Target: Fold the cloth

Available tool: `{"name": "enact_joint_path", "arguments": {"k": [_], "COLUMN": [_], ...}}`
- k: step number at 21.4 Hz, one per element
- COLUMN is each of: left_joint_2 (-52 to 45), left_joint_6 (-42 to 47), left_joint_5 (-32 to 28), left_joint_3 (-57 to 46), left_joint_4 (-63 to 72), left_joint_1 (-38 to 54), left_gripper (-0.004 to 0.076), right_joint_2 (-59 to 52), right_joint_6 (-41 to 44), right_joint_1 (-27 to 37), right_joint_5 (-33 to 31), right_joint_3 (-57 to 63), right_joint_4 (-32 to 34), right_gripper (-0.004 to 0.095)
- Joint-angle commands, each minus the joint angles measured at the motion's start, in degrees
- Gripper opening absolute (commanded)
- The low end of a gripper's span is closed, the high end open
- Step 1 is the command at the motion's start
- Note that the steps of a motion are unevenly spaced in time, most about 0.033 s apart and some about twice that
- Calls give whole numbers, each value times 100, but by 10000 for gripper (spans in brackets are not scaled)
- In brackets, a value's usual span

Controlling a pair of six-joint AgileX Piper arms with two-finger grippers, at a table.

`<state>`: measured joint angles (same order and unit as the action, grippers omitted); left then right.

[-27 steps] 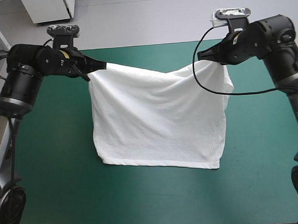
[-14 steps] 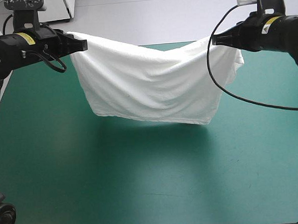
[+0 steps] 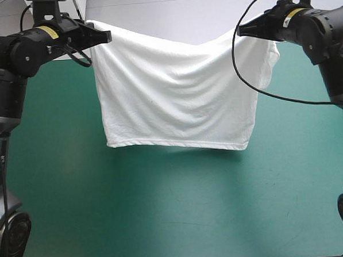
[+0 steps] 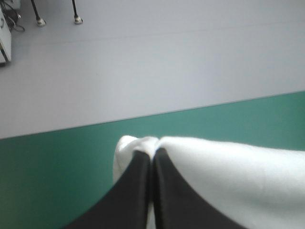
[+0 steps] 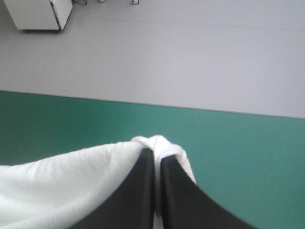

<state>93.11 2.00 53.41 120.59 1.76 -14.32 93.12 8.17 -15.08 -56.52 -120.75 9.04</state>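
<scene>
While left pincer (image 3: pixel 107 35) and right pincer (image 3: pixel 240 30) clamp the hanging T-shirt (image 3: pixel 175 94) | hold 'em level | lay hem on worktop (image 3: pixel 164 215) first imo

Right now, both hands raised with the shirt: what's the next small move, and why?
The left hand and right hand each pinch a top corner of the T-shirt, which hangs spread between them, hem low over the teal-green cover. I'd probably lower both together while drawing toward the far edge, laying it flat for folding. Whether the hem touches the cover is unclear.
</scene>
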Motion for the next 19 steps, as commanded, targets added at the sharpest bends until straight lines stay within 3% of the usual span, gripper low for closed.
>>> {"name": "enact_joint_path", "arguments": {"k": [1, 2, 4, 7, 10, 12, 15, 19], "left_joint_2": [20, 156, 329, 545, 799, 1074, 1707, 2048], "left_joint_6": [-18, -18, -18, -18, -18, -11, 138, 312], "left_joint_5": [-1397, -1878, -2329, -2569, -2699, -2462, -1376, -570], "left_joint_3": [145, 145, 154, 154, 154, 154, 154, 133], "left_joint_4": [-176, -176, -176, -176, -141, -128, -21, -21], "left_joint_1": [-36, -36, -36, -36, -36, -25, -25, -36], "left_gripper": [-10, -10, -10, -10, -10, -10, -10, -10], "right_joint_2": [64, 221, 440, 735, 941, 1227, 1787, 2133], "right_joint_6": [237, 448, 688, 680, 621, 580, 315, 23], "right_joint_1": [5, 5, 18, 132, 336, 453, 514, 514], "right_joint_5": [1343, 1767, 2007, 1985, 1739, 930, -180, -691], "right_joint_3": [-176, -189, -373, -813, -963, -952, -918, -913], "right_joint_4": [485, 777, 1049, 997, 525, 137, -515, -993], "right_gripper": [-17, -17, -17, -17, -17, -17, -17, -17]}}
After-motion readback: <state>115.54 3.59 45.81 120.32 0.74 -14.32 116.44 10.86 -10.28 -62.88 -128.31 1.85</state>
